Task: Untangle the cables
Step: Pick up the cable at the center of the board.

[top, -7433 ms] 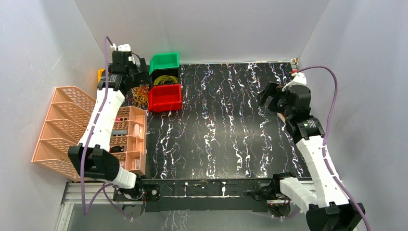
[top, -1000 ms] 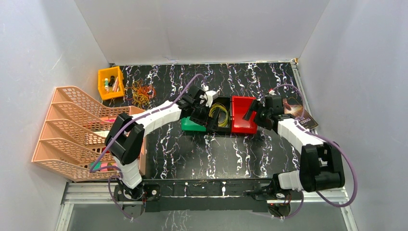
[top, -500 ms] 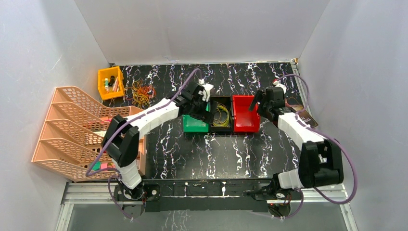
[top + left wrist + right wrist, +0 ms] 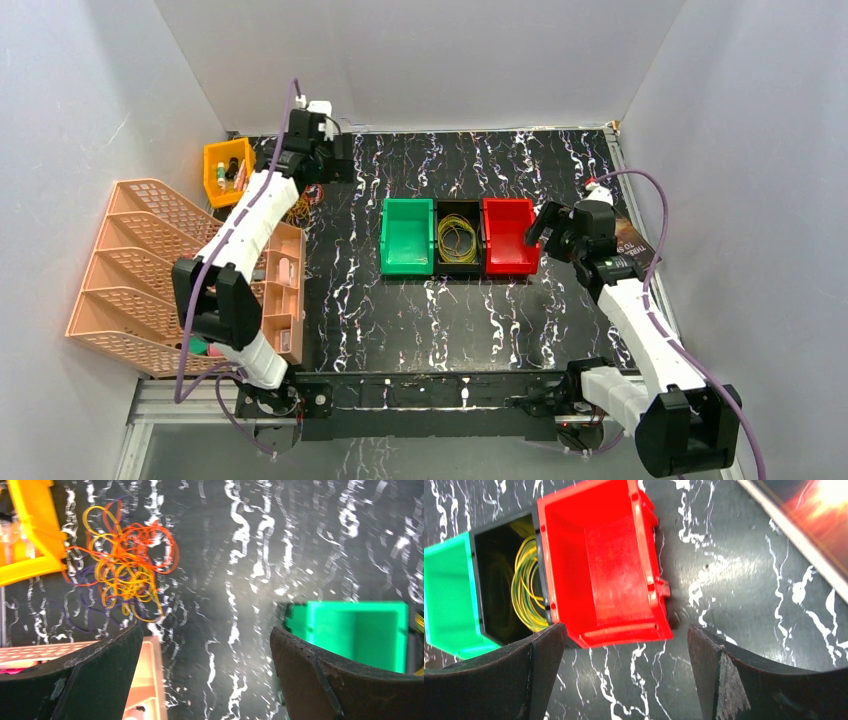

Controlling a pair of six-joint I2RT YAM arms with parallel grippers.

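Apparently got thin yellow wire loops (image 4: 524,587) into black plastic bin (image 4: 489,545); left tangled multicoloured bunch (image 4: 122,567) untouched. Held jaws apart on left gripper (image 4: 205,630) and right gripper (image 4: 624,630)

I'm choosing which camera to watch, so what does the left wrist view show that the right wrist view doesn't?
Only left wrist: the tangled cables beside the yellow bin, and the pink organizer. Only right wrist: the empty red bin and a clear look at yellow loops in the black bin. Both: the green bin and the marbled table.
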